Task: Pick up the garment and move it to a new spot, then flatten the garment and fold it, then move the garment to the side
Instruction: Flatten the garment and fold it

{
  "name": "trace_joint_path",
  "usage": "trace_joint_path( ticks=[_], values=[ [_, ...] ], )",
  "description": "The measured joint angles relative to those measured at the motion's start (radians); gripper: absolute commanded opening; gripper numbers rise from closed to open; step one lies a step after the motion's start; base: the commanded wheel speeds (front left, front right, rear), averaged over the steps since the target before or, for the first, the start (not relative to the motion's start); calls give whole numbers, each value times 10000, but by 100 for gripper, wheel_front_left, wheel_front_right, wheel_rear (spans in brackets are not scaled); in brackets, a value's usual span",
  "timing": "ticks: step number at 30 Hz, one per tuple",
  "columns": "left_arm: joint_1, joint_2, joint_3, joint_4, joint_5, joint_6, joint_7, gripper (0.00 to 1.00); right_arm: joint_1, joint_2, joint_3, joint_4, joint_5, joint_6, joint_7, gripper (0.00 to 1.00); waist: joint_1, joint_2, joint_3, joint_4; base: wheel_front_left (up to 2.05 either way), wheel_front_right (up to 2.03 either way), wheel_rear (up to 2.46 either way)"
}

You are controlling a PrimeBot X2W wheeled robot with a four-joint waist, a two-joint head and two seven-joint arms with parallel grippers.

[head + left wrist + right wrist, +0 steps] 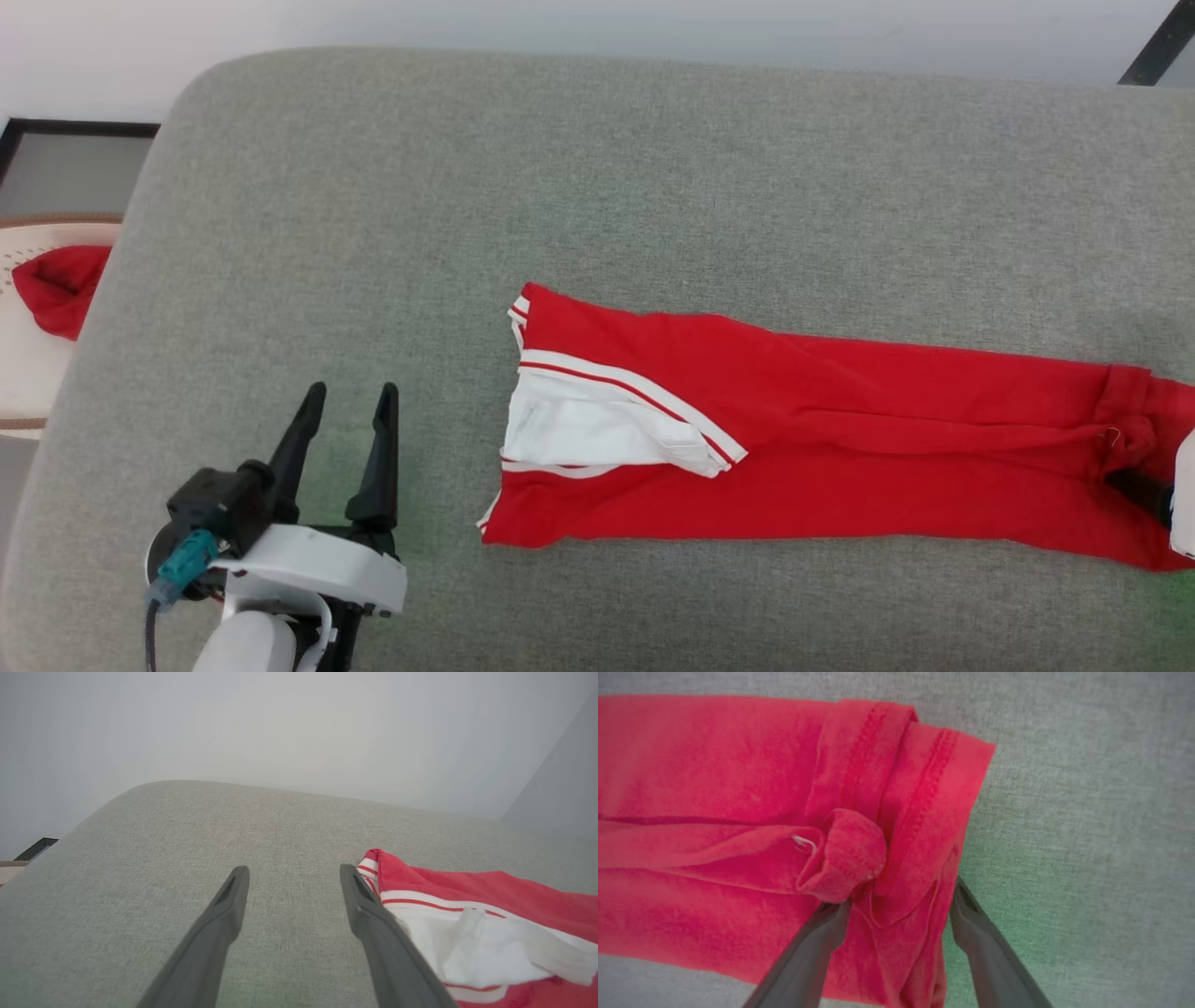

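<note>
My left gripper [353,392] is hovering with its fingers spread wide over the grey cushion [560,168], just beside the garment [840,420], which is lying there in a long strip. My right gripper [900,896] is standing wide too, straddling the bunched red hem at its far end.

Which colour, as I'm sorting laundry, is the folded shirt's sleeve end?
White sleeve end on the bright red fabric shirt; head view best.
</note>
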Motion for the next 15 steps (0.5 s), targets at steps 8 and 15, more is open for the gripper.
trace_joint_path(
  ticks=[8, 15],
  values=[
    [-21, -410, 619, 244, 523, -385, 0, 100, -62, 6, 128, 84, 58, -2, -270, 0, 0, 0, 55, 39, 0, 0, 0],
    [-35, -633, 997, 244, 742, -596, 0, 100, -187, 144, 242, 234, 121, 0, -619, 0, 0, 0, 40, -84, 0, 0, 0]
  ],
)
